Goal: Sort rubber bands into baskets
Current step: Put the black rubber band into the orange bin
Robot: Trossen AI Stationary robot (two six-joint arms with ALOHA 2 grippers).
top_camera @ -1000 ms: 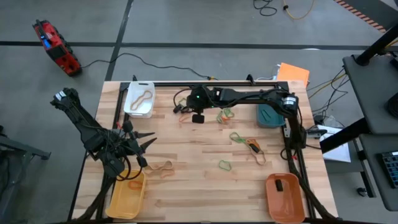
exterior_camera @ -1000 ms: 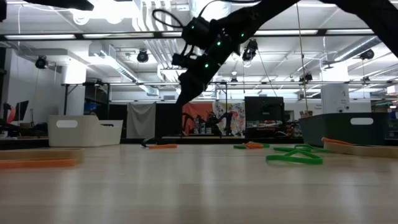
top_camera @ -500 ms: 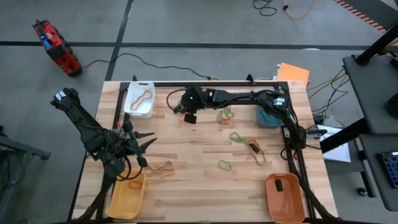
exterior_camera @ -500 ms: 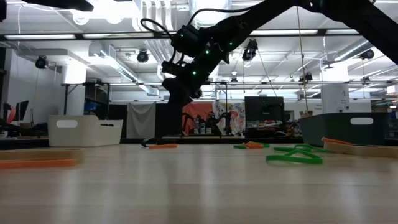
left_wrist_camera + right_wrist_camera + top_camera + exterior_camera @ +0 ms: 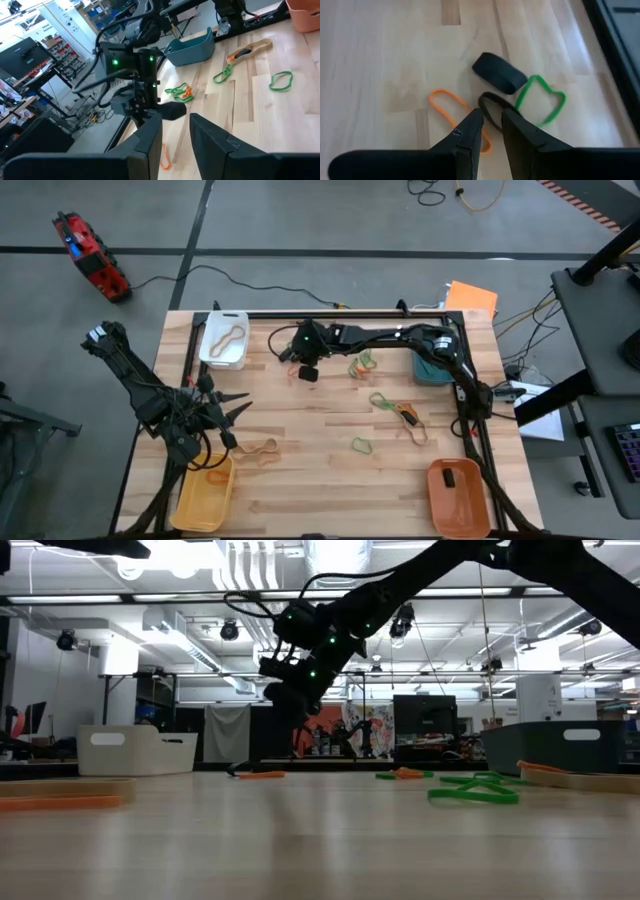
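My right gripper hangs over the far left part of the table, fingers a narrow gap apart and empty. Under it lie an orange rubber band, a thin black one, a thick black loop and a green one. More bands lie mid-table, and a tan one lies near my left gripper, which waits open at the left edge. The white basket holds a tan band. The yellow basket holds an orange one.
The teal basket stands at the far right and the orange basket at the near right corner. A black frame rail runs along the far edge. Bare wood lies between the bands in the near middle.
My right gripper has moved toward the table's left edge and come down toward the small group of bands near the white basket, rolling a little. The bands have stayed where they were.
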